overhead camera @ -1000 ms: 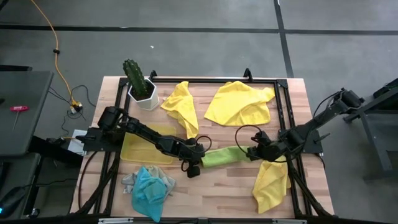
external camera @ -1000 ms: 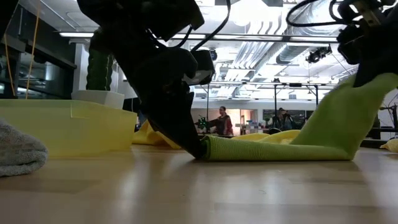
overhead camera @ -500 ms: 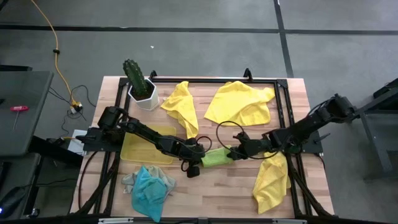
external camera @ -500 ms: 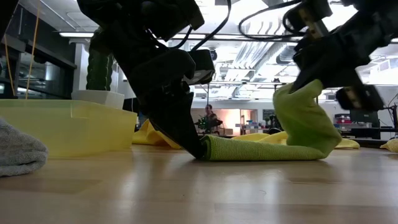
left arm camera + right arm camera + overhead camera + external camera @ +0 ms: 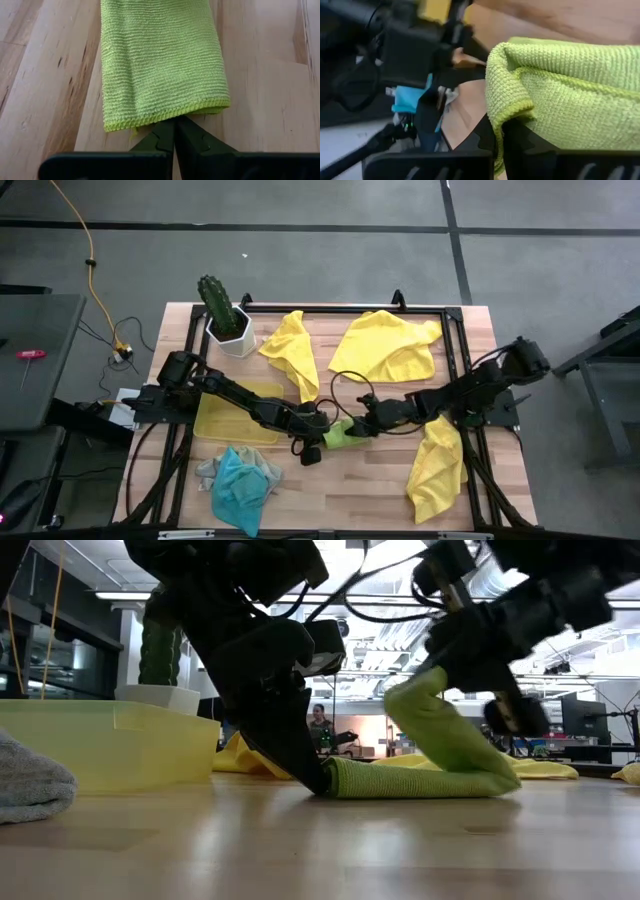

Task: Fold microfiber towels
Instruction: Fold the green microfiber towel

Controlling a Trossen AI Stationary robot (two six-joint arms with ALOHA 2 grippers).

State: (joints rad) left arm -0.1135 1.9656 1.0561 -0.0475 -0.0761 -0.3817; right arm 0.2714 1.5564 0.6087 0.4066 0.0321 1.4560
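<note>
A lime green towel (image 5: 342,433), folded into a narrow strip, lies on the wooden table near its middle. Its left end (image 5: 345,780) rests flat on the wood. Its right end (image 5: 425,700) is raised and bent back over the flat part. My left gripper (image 5: 322,430) is shut, tips down at the strip's left end. My right gripper (image 5: 363,423) is shut on the raised end, above the flat part. Other towels lie loose: yellow ones (image 5: 385,345), and a turquoise one (image 5: 240,485) lying on a grey one. My left gripper sets its shut fingertips (image 5: 175,125) against the hem of the strip's left end (image 5: 165,114), slanting down from the table's left. That end lies flat on the wood. Whether the tips pinch the hem or only touch it, I cannot tell. My right gripper pinches the strip's right end (image 5: 512,112) between its two fingers, several layers with a hemmed edge showing. The fingers (image 5: 485,137) come from the table's right, slanting down. The held end is clear of the table and curves down to the flat part.
A translucent yellow tray (image 5: 235,415) stands left of the left gripper, a potted cactus (image 5: 225,315) at the far left corner. Yellow towels lie at the far edge (image 5: 290,350) and the near right (image 5: 435,470). A black frame (image 5: 455,330) borders the table.
My right gripper has gone toward the table's left and a little down, tipping further downward, carrying the green towel's right end over the flat part. The bend in the strip has travelled left with it. The left end has stayed at the left gripper.
</note>
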